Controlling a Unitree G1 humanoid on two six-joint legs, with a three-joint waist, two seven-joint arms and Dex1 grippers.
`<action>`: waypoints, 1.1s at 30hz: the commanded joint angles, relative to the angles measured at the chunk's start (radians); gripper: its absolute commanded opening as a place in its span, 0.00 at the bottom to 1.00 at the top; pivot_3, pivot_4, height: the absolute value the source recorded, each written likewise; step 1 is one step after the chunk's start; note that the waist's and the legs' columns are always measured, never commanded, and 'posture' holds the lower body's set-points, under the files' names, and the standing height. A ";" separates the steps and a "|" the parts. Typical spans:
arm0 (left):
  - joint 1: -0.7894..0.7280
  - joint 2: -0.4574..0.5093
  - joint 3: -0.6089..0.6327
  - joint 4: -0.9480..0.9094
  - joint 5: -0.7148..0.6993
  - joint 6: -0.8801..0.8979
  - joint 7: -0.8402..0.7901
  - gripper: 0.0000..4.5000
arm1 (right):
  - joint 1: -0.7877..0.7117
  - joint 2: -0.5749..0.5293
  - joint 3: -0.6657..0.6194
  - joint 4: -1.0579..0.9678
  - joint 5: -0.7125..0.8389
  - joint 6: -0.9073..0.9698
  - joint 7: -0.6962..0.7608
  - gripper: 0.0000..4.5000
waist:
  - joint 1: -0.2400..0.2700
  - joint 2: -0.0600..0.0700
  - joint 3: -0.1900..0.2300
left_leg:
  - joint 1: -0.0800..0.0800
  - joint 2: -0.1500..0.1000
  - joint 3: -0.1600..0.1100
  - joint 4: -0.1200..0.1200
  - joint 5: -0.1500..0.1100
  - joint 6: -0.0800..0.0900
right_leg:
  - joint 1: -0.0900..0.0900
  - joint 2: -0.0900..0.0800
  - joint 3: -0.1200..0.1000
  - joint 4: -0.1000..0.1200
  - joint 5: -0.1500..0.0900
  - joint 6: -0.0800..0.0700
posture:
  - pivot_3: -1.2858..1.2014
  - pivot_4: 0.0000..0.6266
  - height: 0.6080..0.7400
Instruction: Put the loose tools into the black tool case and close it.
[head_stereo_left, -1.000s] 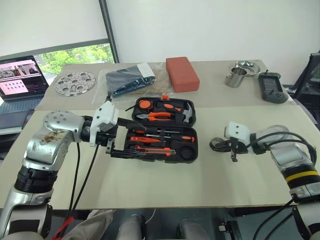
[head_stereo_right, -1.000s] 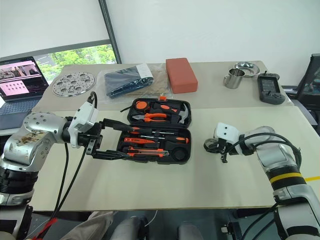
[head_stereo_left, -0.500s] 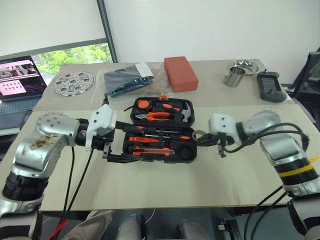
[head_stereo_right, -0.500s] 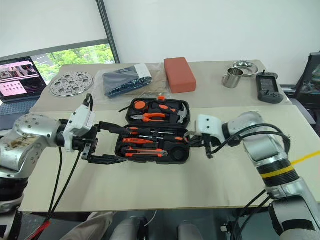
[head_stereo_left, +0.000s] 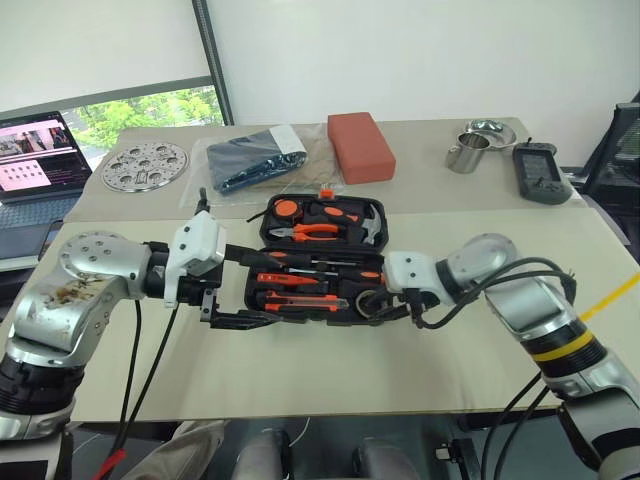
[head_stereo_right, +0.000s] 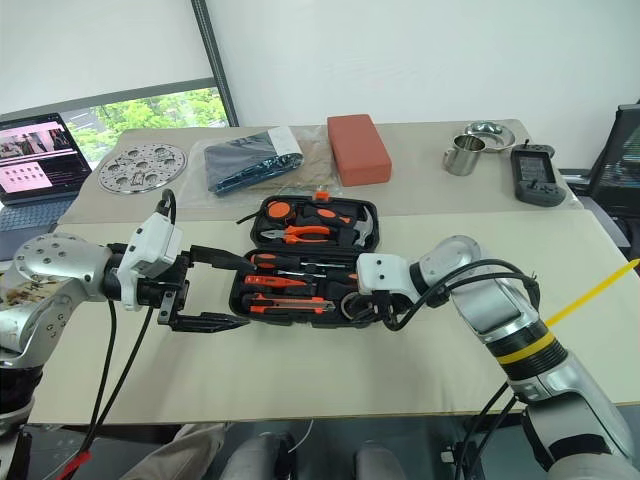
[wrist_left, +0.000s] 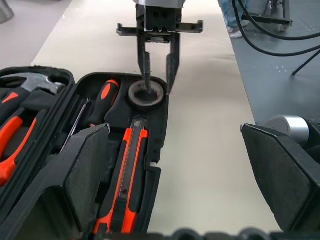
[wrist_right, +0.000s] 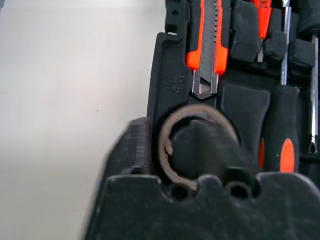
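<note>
Here the black tool case lies open in the middle of the near table, its far half holding orange-handled pliers and a hammer, its near half holding the two long screwdrivers and, along the front edge, the orange-and-black utility knife. The small dark tape roll sits in the round recess at the near right corner of the case, just past the knife's blade tip. The right gripper stands over that recess, one finger down through the roll's centre hole and the other outside its rim, so the roll's wall lies between them; the fingers are parted, and whether they pinch the roll cannot be told. The left gripper is held level at the case's left end, its two fingers spread wide, one above the case's left edge and one low by the front left corner, gripping nothing. On the far table a red-orange block lies behind the case, with a dark bundle in a clear plastic bag to its left and a perforated metal disc further left. A steel cup, a steel bowl and a dark handheld device lie far right, and a laptop stands at the far left.
</note>
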 joint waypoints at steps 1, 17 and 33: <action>0.009 0.015 0.040 -0.018 -0.019 -0.018 0.007 1.00 | -0.022 0.012 -0.029 -0.010 0.016 -0.007 -0.008 0.69 | 0.000 0.000 0.000 | 0.000 0.000 0.000 0.000 0.000 0.000 | 0.000 0.000 0.000 0.000 0.000 0.000 | 0.52 0.24 1.00; -0.185 -0.269 0.079 0.526 0.115 -0.163 0.336 1.00 | -0.212 0.190 -0.356 0.579 0.118 0.126 -0.387 1.00 | 0.002 -0.001 0.000 | 0.000 0.000 0.001 0.001 0.001 -0.001 | 0.000 -0.001 0.000 0.001 0.000 0.000 | 0.52 0.24 1.00; -0.658 -0.390 0.091 1.476 0.285 -0.177 0.516 1.00 | -0.437 0.336 -0.533 1.081 0.195 0.247 -0.560 0.75 | -0.010 -0.001 0.000 | -0.004 0.000 0.005 -0.005 0.009 -0.014 | -0.010 0.000 -0.002 0.006 0.000 0.000 | 0.52 0.24 1.00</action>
